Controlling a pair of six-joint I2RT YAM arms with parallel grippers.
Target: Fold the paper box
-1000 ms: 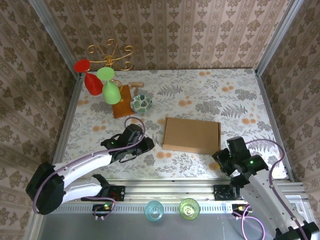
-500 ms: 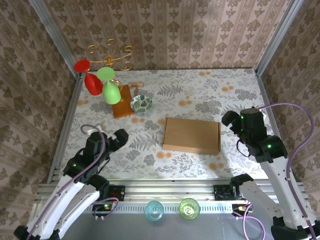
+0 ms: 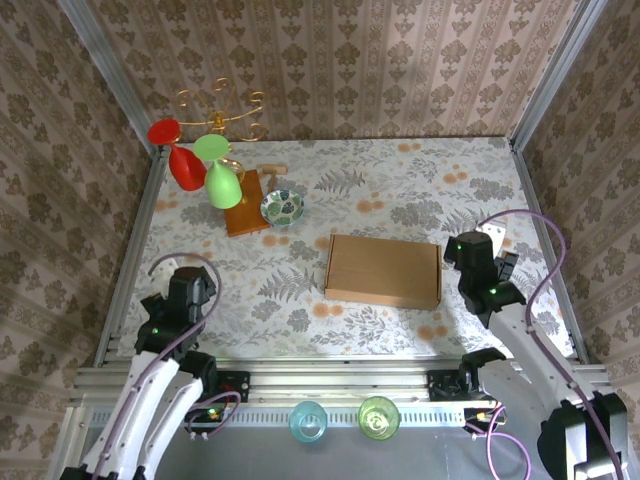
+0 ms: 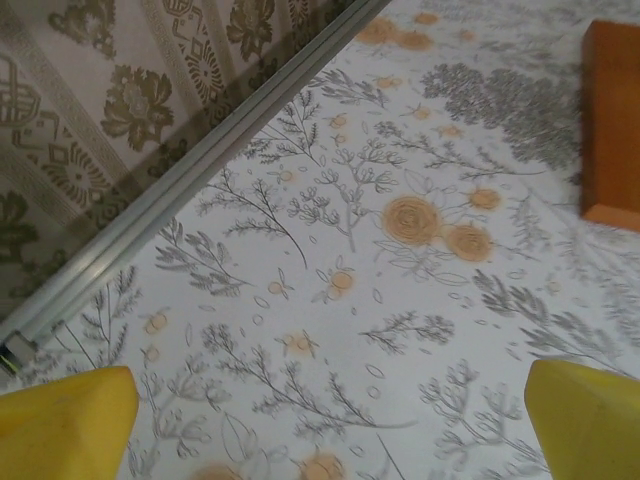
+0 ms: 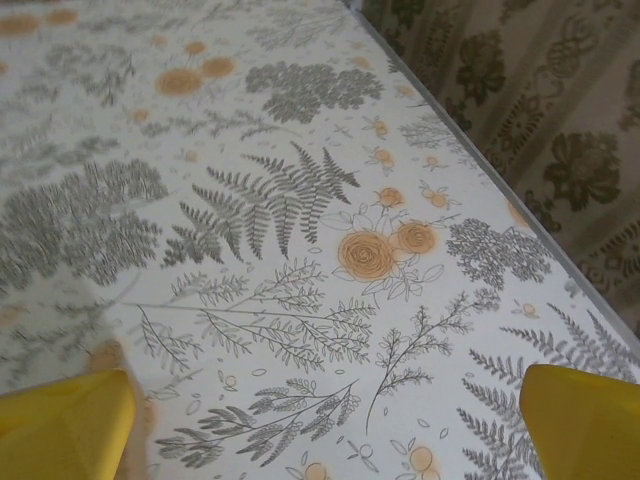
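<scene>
The paper box [image 3: 383,270] lies shut and flat in the middle of the flowered table, a plain brown cardboard rectangle. My left gripper [image 3: 188,285] is well to its left near the front edge, open, with nothing between the yellow fingertips [image 4: 65,425]. In the left wrist view the left gripper [image 4: 330,430] hangs over bare tablecloth. My right gripper [image 3: 480,255] stands just off the box's right edge, apart from it. In the right wrist view the right gripper [image 5: 325,430] is open over the cloth, its fingertips [image 5: 585,420] wide apart and empty.
A small orange-brown wooden board [image 3: 243,205] [image 4: 612,120] lies at the back left beside a patterned bowl [image 3: 283,207]. A gold rack [image 3: 220,110] with red and green glasses stands behind it. Metal rails [image 4: 190,170] edge the table. Two cups [image 3: 345,418] sit at the front.
Both grippers have opened and drawn away from the box: the left arm swung left, the right arm rose and settled beside the box's right edge.
</scene>
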